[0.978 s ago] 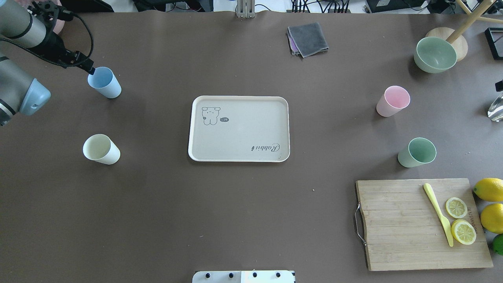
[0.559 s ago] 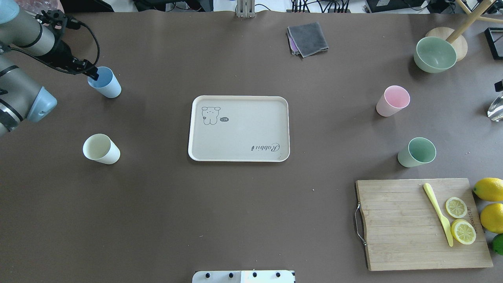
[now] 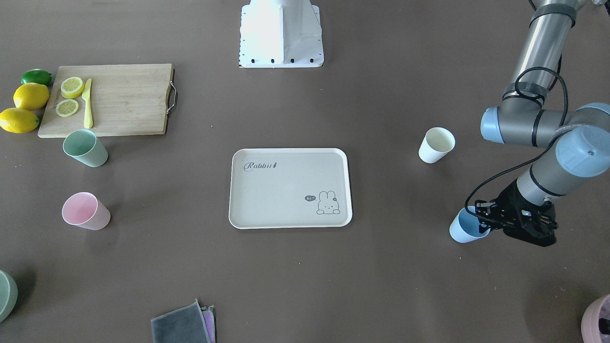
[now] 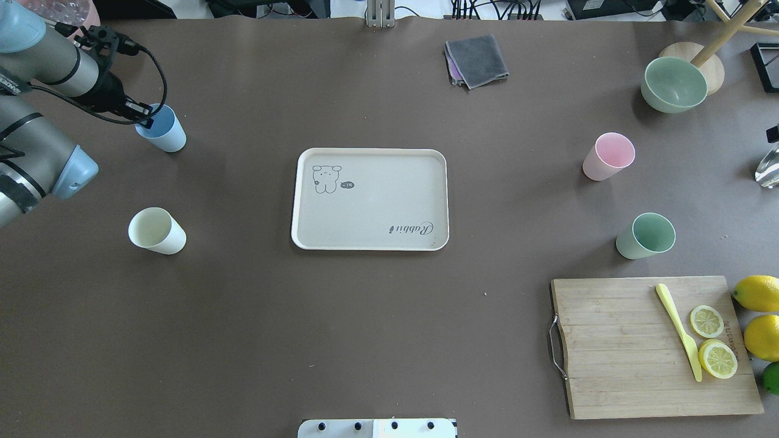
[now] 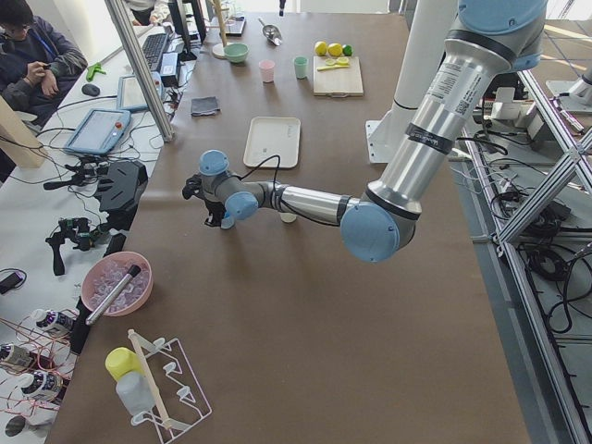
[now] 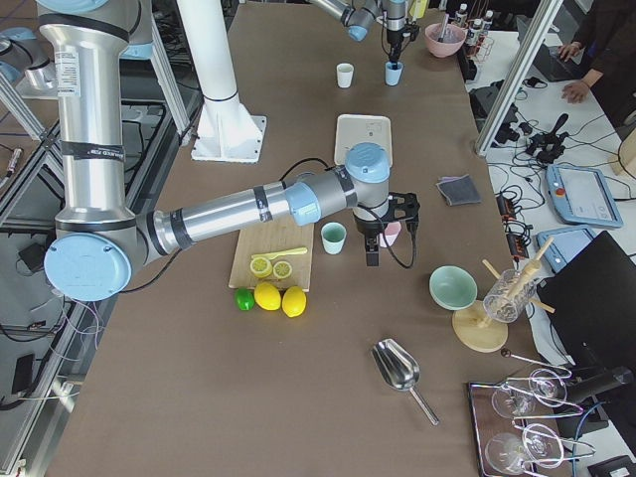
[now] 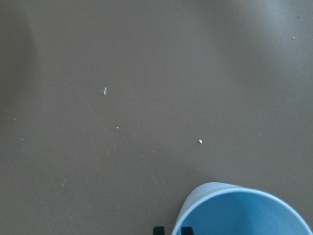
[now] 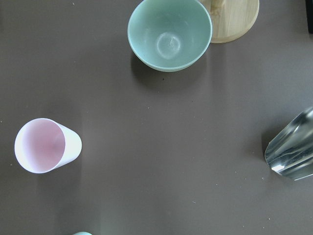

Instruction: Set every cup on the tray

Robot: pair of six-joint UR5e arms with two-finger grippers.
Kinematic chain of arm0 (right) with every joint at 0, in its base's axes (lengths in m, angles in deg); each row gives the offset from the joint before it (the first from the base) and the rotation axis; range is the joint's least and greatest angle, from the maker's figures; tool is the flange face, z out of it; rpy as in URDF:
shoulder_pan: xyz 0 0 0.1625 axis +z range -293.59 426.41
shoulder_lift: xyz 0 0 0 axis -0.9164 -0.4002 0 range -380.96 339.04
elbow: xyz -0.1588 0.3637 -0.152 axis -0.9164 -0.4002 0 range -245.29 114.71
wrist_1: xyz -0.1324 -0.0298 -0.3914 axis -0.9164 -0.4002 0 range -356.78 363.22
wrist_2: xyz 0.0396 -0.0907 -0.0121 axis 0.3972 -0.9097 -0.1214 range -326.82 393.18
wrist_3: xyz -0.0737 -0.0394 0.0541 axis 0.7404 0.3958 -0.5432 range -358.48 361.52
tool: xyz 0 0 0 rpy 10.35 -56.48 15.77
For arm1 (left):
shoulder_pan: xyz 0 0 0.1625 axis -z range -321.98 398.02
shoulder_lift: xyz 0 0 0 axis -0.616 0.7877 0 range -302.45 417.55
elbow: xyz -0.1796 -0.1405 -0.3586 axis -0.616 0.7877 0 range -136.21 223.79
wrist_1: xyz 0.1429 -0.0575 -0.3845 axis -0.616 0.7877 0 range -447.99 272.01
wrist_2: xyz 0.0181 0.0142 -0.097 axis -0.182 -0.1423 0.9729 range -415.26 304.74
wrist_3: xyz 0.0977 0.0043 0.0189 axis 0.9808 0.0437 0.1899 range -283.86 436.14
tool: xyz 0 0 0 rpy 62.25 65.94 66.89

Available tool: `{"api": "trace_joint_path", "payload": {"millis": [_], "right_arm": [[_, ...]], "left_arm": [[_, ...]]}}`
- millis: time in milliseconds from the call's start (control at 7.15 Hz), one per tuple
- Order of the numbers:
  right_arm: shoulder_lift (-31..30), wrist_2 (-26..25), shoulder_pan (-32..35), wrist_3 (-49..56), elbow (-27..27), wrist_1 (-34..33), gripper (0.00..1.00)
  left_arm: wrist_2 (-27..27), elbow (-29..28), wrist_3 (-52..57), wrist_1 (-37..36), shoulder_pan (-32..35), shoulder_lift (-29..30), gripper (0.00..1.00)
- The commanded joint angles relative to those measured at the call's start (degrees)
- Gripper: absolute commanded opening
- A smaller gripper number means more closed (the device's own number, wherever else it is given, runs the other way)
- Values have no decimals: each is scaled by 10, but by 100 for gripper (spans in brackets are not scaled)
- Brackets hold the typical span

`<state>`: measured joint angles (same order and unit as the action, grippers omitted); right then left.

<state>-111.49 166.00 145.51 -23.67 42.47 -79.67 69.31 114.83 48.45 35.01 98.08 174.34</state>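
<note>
The beige Rabbit tray (image 4: 370, 207) lies mid-table with nothing on it. The light blue cup (image 4: 164, 132) stands upright far left of it. My left gripper (image 4: 143, 112) is at the cup's rim, one finger inside and one outside, shut on the wall; the wrist view shows both fingertips (image 7: 158, 230) hugging the rim of the cup (image 7: 244, 210). The cream-white cup (image 4: 156, 230) stands nearer me on the left. The pink cup (image 4: 607, 156) and mint green cup (image 4: 646, 236) stand on the right. My right gripper (image 6: 373, 256) hovers by the pink cup; I cannot tell its state.
A sage-green bowl (image 4: 674, 84) and a wooden stand are at the far right. A cutting board (image 4: 621, 347) with knife and lemon slices, plus whole lemons, lies near right. A grey cloth (image 4: 476, 59) is at the far edge. A mauve pot (image 3: 598, 317) stands beyond the left arm.
My left arm moved right and lowered, bringing the fingers from beside the blue cup's rim down over its wall. The cups and tray have not moved.
</note>
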Motion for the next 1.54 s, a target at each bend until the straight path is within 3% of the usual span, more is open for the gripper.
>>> {"api": "trace_joint_path", "payload": {"millis": [0,140,419,699,839,1398], "right_arm": [[-2,1,0,0,1,0,100],[-3,1,0,-1,0,1,100],[-6,-4,-4,-2,-4,0,100],[-4,-2,-14,-21,-4,1,100],[-3,-2,-17,-22,-4,1,100],[-3,0,-18,-21,-2,1,100]], "left_arm": [[2,57,-12,-74,2,20,0],[2,121,-74,-139,-7,32,0],[-8,187,-221,-159,-97,47,0],[-104,154,-307,-159,-190,113,0],[-108,119,-312,-155,-194,138,0],[-122,95,-307,-137,-194,142,0]]}}
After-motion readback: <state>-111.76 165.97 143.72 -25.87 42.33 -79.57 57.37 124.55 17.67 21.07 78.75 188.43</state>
